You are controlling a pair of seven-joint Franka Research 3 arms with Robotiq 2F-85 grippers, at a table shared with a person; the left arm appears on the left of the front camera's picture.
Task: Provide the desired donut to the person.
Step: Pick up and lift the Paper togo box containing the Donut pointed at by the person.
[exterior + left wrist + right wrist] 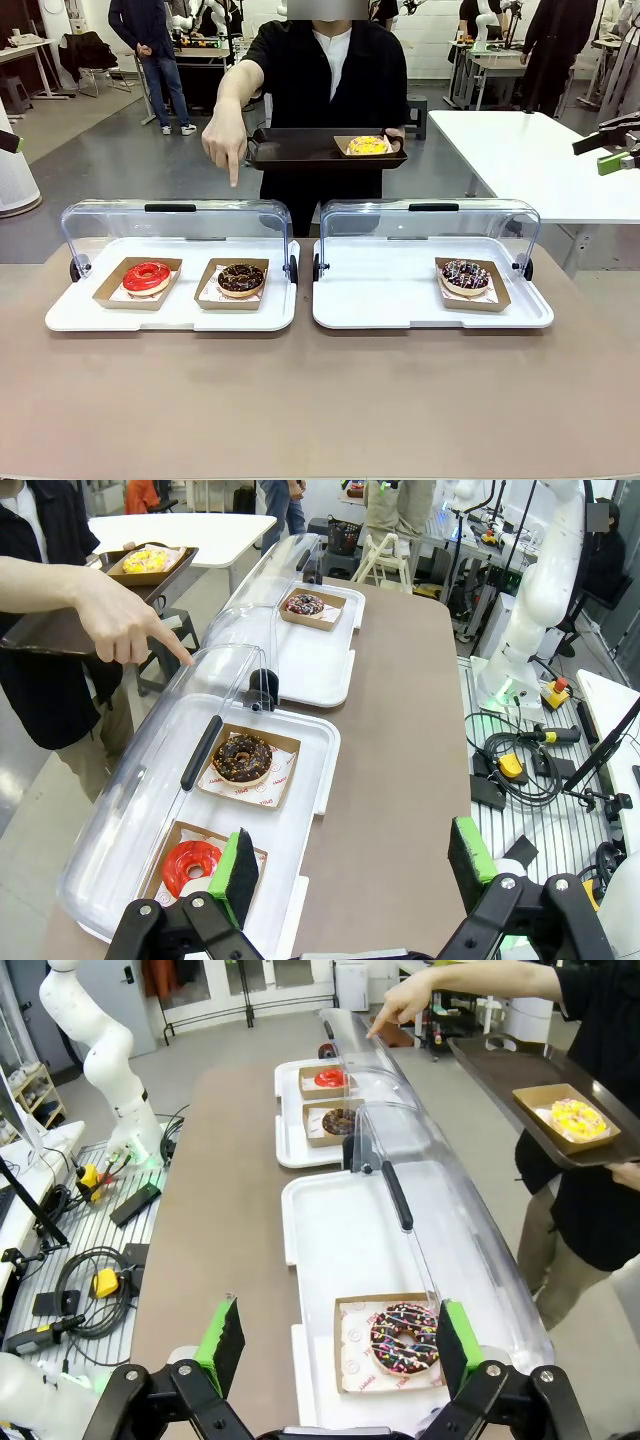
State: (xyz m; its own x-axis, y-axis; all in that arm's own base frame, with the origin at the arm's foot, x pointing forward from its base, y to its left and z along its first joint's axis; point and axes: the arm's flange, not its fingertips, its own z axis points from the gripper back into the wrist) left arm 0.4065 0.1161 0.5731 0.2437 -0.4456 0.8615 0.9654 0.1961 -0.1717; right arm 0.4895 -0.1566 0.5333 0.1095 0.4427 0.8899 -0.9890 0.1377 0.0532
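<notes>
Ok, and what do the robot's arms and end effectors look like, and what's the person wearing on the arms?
Both the left end effector and the right end effector are black bolted linkages tipped with bright green pads. The right arm is glossy white with rounded segments. The person wears a black short-sleeved overshirt over a white T-shirt.
</notes>
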